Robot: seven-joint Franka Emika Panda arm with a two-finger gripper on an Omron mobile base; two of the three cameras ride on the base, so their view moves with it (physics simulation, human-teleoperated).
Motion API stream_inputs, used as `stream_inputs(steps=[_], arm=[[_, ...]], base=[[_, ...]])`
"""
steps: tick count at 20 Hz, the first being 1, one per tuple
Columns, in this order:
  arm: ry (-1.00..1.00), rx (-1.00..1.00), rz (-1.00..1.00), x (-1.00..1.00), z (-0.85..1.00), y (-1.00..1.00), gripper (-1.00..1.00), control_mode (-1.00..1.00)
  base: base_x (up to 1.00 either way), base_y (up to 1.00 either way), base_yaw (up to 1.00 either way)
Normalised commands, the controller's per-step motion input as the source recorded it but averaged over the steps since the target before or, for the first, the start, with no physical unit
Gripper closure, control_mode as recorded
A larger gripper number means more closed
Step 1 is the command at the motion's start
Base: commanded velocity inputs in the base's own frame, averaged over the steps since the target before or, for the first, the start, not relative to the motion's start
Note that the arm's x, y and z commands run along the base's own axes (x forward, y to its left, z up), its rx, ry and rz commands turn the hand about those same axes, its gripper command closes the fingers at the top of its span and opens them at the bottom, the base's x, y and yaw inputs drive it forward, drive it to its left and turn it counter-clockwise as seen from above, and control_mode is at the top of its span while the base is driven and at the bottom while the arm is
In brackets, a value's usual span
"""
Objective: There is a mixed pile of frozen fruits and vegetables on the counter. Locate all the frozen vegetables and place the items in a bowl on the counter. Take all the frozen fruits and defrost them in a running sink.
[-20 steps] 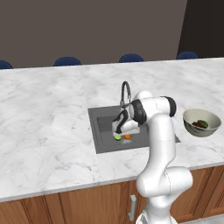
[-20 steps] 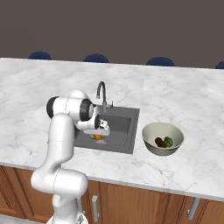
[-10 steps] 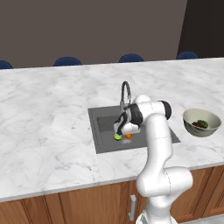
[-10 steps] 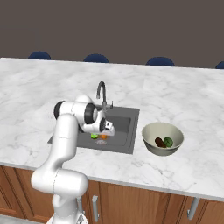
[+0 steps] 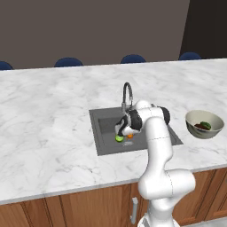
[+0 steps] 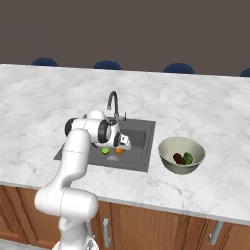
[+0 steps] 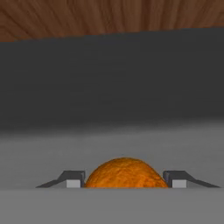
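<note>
My gripper [image 7: 124, 180] is down in the dark grey sink [image 5: 105, 127], shut on the small orange ball [image 7: 124, 172], which sits between the two fingertips [image 7: 73, 179]. From the base cameras the orange ball [image 5: 130, 136] [image 6: 118, 151] is low over the basin floor at my gripper [image 5: 126, 131] [image 6: 122, 145]. The bright lime-green piece [image 5: 119, 138] [image 6: 105, 152] lies on the basin floor right beside it. Off to the right, the beige bowl [image 5: 213, 120] [image 6: 169, 146] on the white marble counter [image 5: 48, 115] holds the dark brown piece [image 6: 178, 158] and the dark green piece [image 6: 188, 157].
The thin dark curved faucet [image 5: 127, 93] [image 6: 113, 101] rises at the back edge of the sink, just behind my hand. The basin walls close in around the gripper. Blue chair backs [image 5: 68, 62] line the far side of the counter. Brown cabinet fronts [image 6: 161, 227] run below.
My hand has shifted slightly inside the basin with the orange ball still between the fingers. The lime-green piece and the bowl's contents have stayed where they were.
</note>
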Motion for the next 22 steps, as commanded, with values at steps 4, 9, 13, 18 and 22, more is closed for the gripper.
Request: stream_inputs(steps=[4, 9, 13, 18, 22], arm=[[0.09, -0.02, -0.02, 0.01, 0.0, 0.01, -1.0, -1.0], [-0.01, 0.0, -0.02, -0.34, 0.31, 0.01, -1.0, -1.0], [-0.09, 0.0, -0.01, -0.45, 0.28, 0.03, -1.0, -1.0], [-0.03, -0.04, 0.0, -0.05, -0.04, 0.38, -1.0, -1.0], [-0.02, -0.1, 0.0, 0.01, 0.16, 0.51, -1.0, -1.0]], base=[[0.0, 0.0, 0.0], [0.0, 0.0, 0.0], [0.0, 0.0, 0.0], [0.0, 0.0, 0.0], [0.0, 0.0, 0.0]])
